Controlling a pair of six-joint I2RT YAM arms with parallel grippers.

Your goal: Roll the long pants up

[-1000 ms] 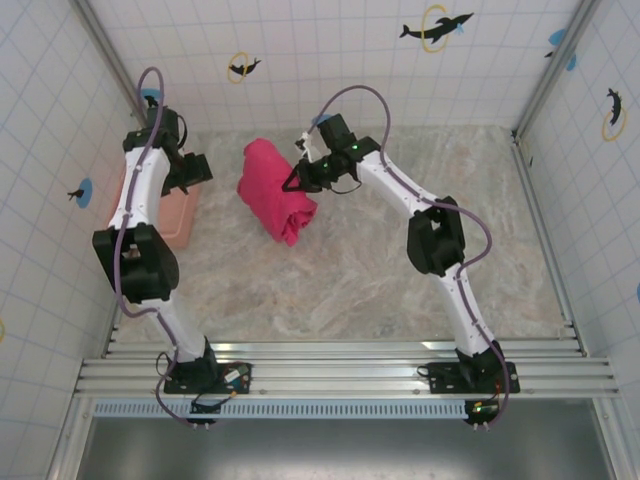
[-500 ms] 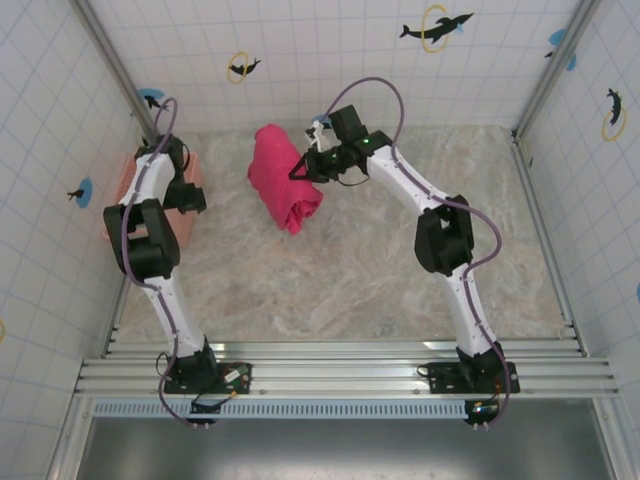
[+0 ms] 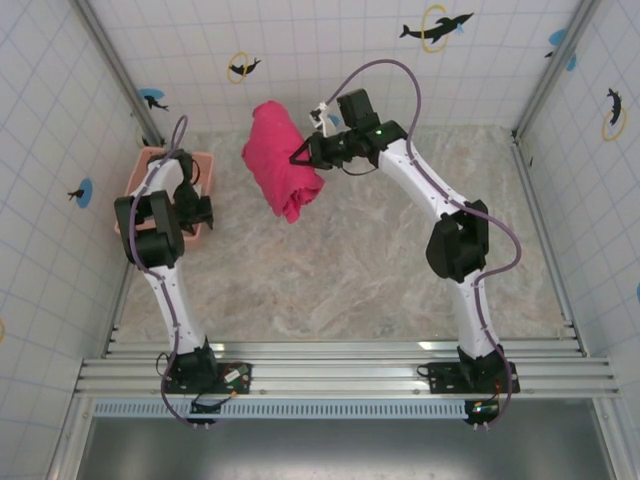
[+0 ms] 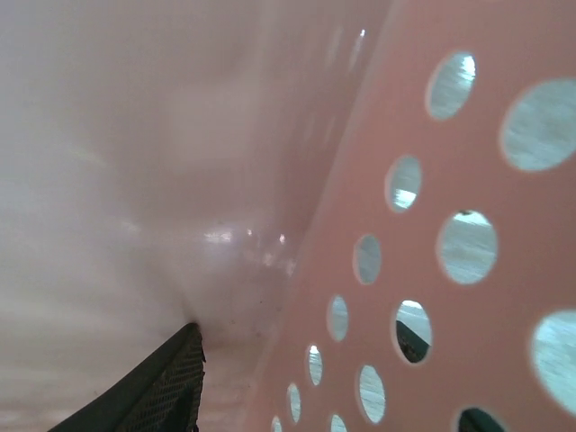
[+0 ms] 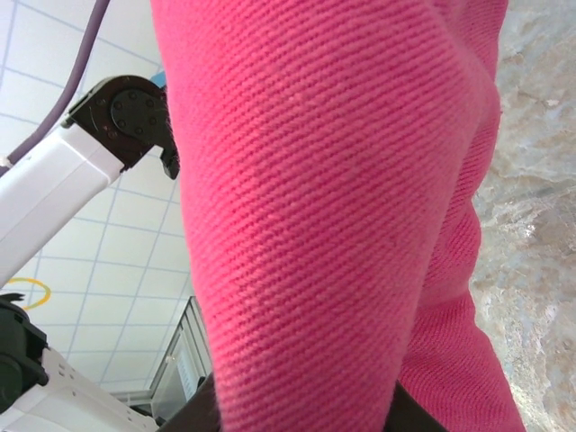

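The long pants are a bright pink-red rolled bundle, lifted off the marbled floor at the back. My right gripper is shut on the bundle's right side. In the right wrist view the pink fabric sits between the dark fingers of the right gripper. My left gripper is down at the right wall of the salmon-pink basket. In the left wrist view the left gripper straddles the perforated basket wall. One finger stands inside, apart from the wall, and the other shows through a hole.
The basket stands against the left tiled wall. Marbled floor stretches across the middle and right. A metal rail with both arm bases runs along the near edge. Tiled walls close off the back and the right.
The right gripper has carried the pants roll up and toward the back wall. The left arm has come down at the basket, and its jaws have narrowed around the wall.
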